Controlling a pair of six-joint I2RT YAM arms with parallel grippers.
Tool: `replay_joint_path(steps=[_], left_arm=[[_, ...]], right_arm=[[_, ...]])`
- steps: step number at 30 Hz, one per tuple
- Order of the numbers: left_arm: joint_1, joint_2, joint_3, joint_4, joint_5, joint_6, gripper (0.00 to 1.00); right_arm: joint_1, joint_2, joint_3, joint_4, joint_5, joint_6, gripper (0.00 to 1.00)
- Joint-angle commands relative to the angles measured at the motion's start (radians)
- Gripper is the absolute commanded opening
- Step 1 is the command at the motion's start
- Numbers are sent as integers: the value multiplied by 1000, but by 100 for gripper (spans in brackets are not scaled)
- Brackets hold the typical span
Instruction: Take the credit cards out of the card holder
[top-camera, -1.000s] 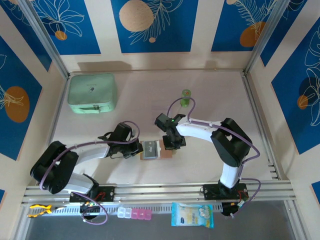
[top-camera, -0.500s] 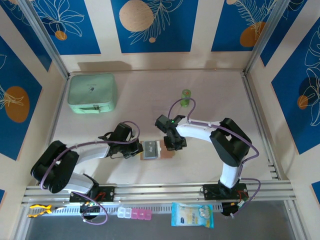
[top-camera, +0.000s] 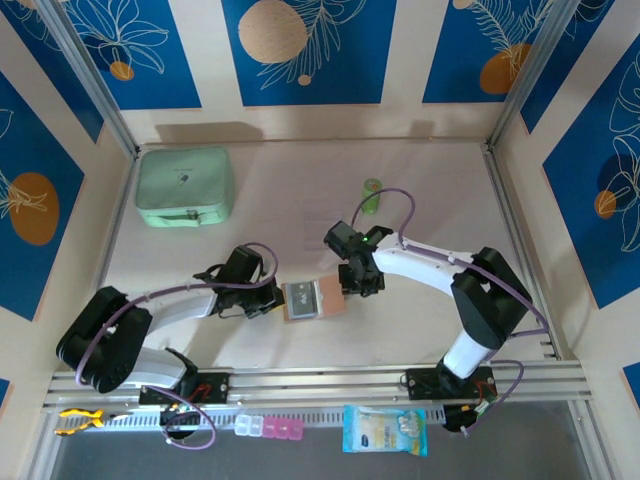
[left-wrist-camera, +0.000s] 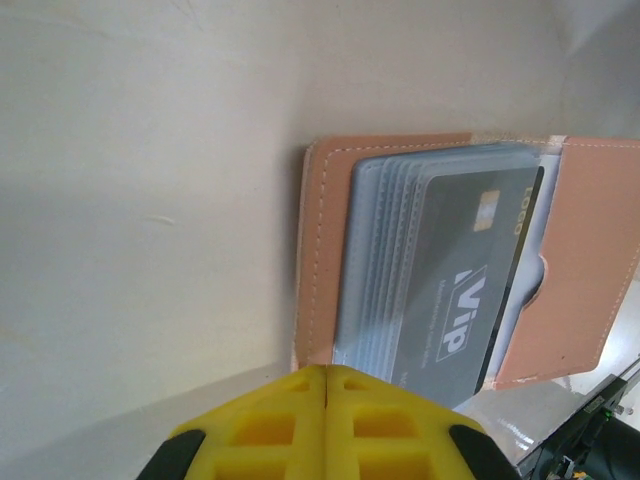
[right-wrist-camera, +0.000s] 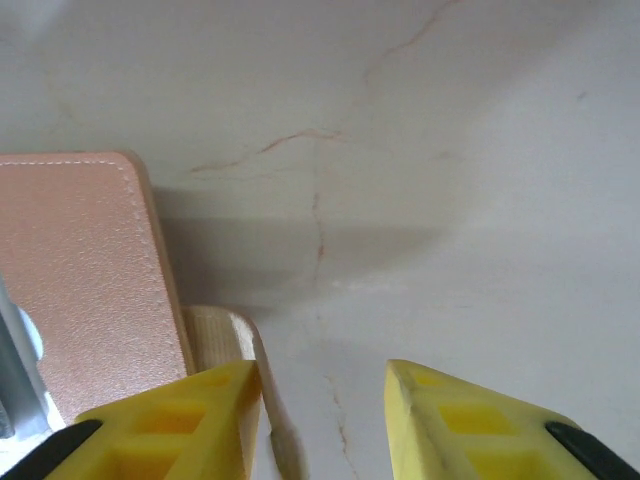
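Note:
The tan-pink card holder (top-camera: 330, 297) lies open on the table between both arms. In the left wrist view its grey-blue pockets (left-wrist-camera: 385, 250) hold a dark grey credit card (left-wrist-camera: 470, 290) printed "ViP". My left gripper (top-camera: 275, 298) is shut, its yellow fingertips (left-wrist-camera: 326, 375) together at the holder's left stitched edge (left-wrist-camera: 318, 250), most likely with its thin leather between them. My right gripper (top-camera: 358, 285) stands open just off the holder's right side. In the right wrist view the pink cover (right-wrist-camera: 80, 270) lies at the left, and the snap tab (right-wrist-camera: 228, 335) runs along the inside of the right gripper's (right-wrist-camera: 320, 385) left finger.
A mint-green zip pouch (top-camera: 186, 187) sits at the back left. A small green bottle (top-camera: 372, 195) stands behind the right arm. A pill organiser (top-camera: 268, 428) and a blue packet (top-camera: 385, 430) lie beyond the front rail.
The right gripper's jaws have spread apart and the arm has shifted a little right, off the holder's right flap. The left gripper has stayed put.

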Motion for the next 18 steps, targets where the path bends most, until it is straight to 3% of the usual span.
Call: replay_joint_path(steps=[1,18], left_arm=[[-1,-5,0,-27,-10,17,2],[-2,71,11,-10,12,23,2]], right_arm=[[-26,-14,-34,-30,9,6,39],[-50,99,-75,6,13,10,54]])
